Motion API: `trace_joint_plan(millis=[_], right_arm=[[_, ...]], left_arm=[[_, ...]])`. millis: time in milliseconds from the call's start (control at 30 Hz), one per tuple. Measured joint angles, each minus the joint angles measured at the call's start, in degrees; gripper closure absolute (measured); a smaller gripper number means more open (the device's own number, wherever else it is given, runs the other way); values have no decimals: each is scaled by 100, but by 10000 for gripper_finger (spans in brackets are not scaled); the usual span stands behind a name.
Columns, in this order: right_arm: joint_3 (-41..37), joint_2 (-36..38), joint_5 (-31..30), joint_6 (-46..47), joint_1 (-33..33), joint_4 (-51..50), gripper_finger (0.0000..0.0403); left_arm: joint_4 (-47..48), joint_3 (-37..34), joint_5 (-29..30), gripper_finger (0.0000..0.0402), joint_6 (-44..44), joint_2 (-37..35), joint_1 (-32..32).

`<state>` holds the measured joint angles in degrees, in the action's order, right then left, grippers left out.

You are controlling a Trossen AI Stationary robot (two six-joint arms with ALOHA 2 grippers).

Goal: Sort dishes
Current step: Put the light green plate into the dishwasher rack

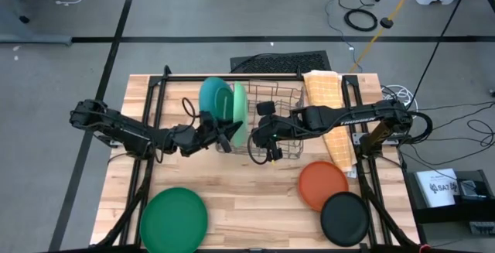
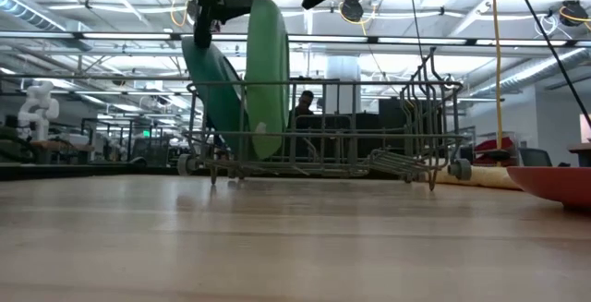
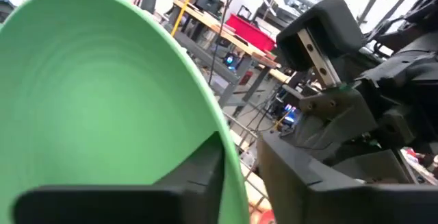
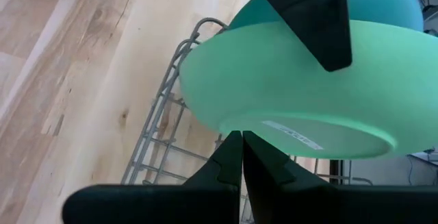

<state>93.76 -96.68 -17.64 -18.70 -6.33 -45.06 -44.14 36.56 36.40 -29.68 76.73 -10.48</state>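
The light green plate [image 1: 240, 112] stands on edge in the grey wire rack [image 1: 280, 121], its lower rim [image 2: 264, 151] down among the wires. The teal plate [image 1: 213, 97] leans just behind it. My left gripper [image 1: 229, 137] is shut on the light green plate. My right gripper [image 4: 241, 142] is shut, with its tips close by that plate's underside rim. The dark green plate [image 1: 174, 218], the orange plate [image 1: 323, 185] and the black plate [image 1: 344, 219] lie flat on the table. My left gripper pinches the light green plate's upper rim [image 3: 229, 148] between its two fingers. One finger [image 3: 198, 176] is on the hollow face and the other finger [image 4: 315, 18] is on the underside. The fingers come from the table's left. The plate stands upright in the rack. My right gripper's shut fingertips are at the plate's underside rim [image 4: 236, 125]; I cannot tell whether they touch it.
The orange checked cloth [image 1: 329, 110] lies along the rack's right side. Black frame rails [image 1: 232, 76] run along the table's far, left and right sides. Bare wood [image 1: 255, 206] lies between the dark green plate and the orange plate.
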Motion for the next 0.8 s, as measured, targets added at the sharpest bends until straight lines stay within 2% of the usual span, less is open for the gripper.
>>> trace_joint_plan(millis=[100, 200, 300, 600, 700, 800], right_arm=[[0, 0, 1, -4, 0, -2, 399], [0, 0, 1, -8, 0, -2, 399], [0, 0, 1, -14, 0, 0, 399], [0, 0, 1, -40, 0, 0, 399], [0, 0, 1, -42, 0, 0, 399], [0, 0, 1, -42, 0, 0, 399]], left_arm=[[-8, 0, -30, 341, 65, 0, -9], [-17, 0, -141, 336, 171, 0, -13], [-46, 0, -214, 299, 174, 0, -15], [-147, 0, -423, 140, 148, -9, -15], [-221, 0, -505, 112, 150, -9, -15], [-207, 0, -516, 101, 257, -46, -15]])
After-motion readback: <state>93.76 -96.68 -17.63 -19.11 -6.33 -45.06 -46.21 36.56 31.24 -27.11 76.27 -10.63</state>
